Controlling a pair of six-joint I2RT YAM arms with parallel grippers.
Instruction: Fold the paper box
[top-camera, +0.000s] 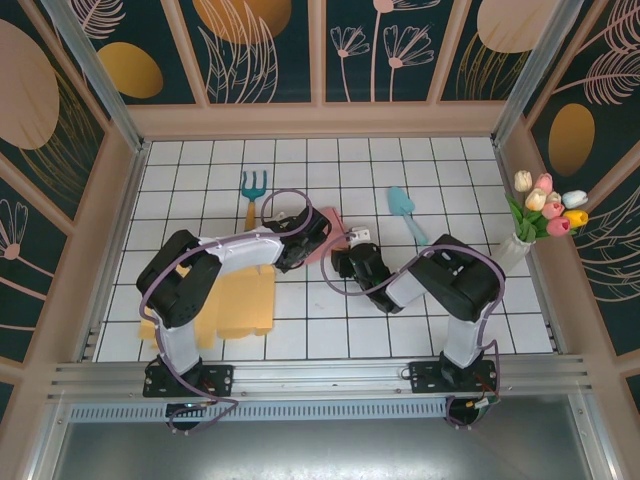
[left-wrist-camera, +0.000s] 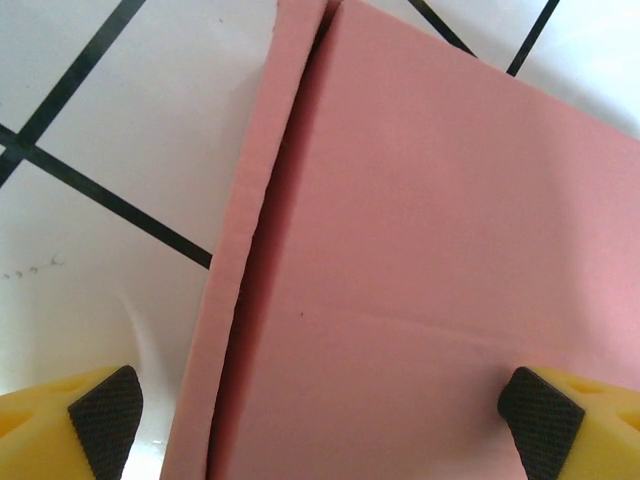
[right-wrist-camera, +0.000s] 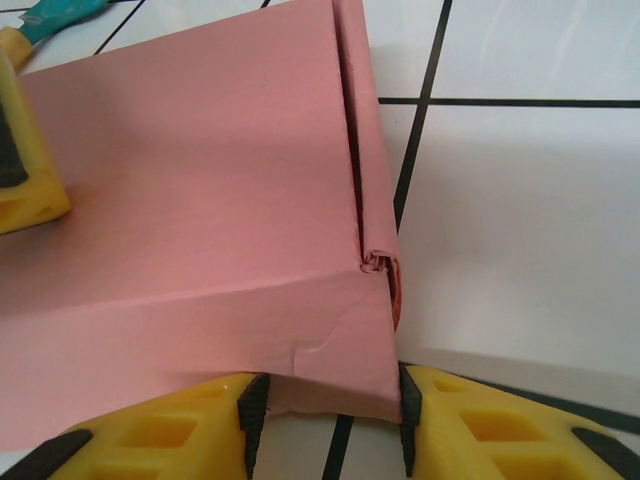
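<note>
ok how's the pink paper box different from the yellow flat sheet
The pink paper box has folded panels and a crumpled corner; the yellow flat sheet lies flat. The pink one sits mid-table, the yellow one near the front-left edge. Both rest on the white gridded table.

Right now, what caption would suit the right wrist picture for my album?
Right gripper straddling a crumpled corner of the pink box on the tiled table.
</note>
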